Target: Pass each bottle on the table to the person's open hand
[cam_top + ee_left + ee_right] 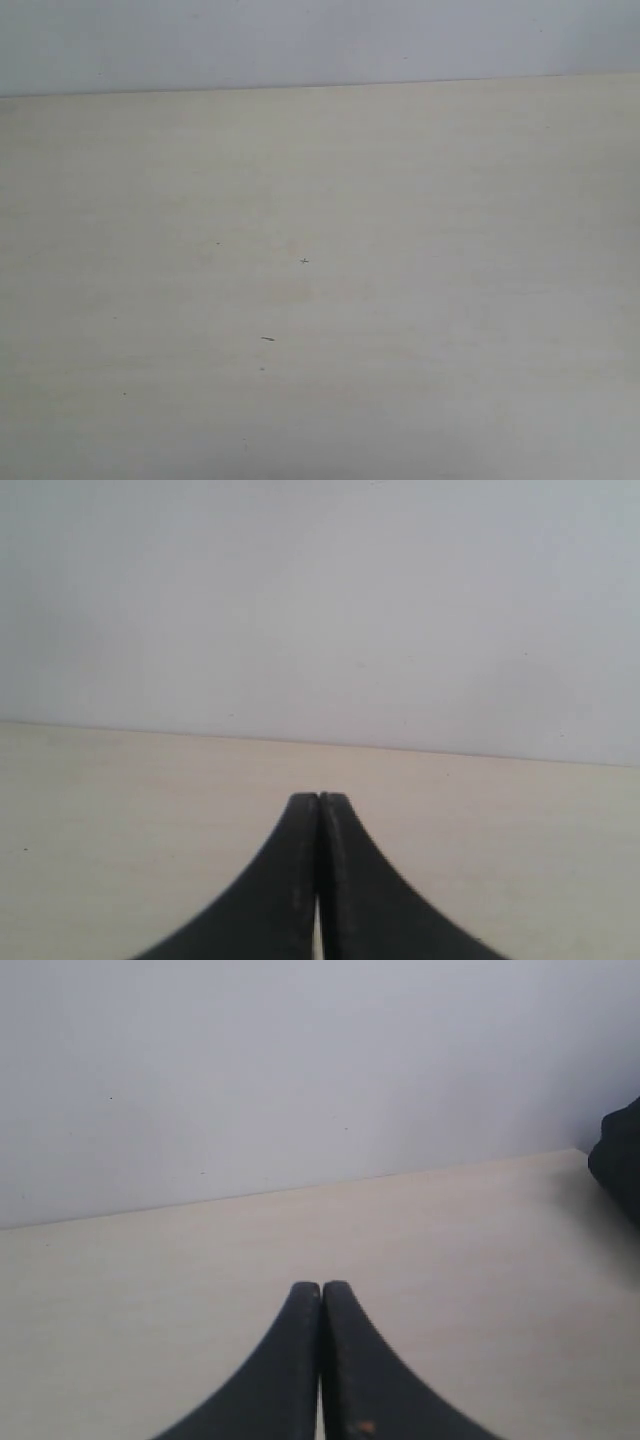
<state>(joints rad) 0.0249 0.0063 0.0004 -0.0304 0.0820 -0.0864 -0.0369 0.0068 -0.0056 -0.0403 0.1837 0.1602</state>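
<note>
Your left claw (pixel 319 800) and right claw (pixel 321 1288) are both clenched, tips pressed together, above the tabletop (pixel 420 300); its far edge lies at twelve o'clock.

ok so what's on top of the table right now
Only a few tiny dark specks show on the table. No bottle is in view. A dark shape near its far corner is cut off by the picture, so I cannot tell what it is.

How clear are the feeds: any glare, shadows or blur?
Exterior view: table evenly lit, hazy, no glare or hard shadows. Left wrist view: left fingers soft, too near the lens. Right wrist view: right fingers equally soft; a blurred dark shape at the edge.
</note>
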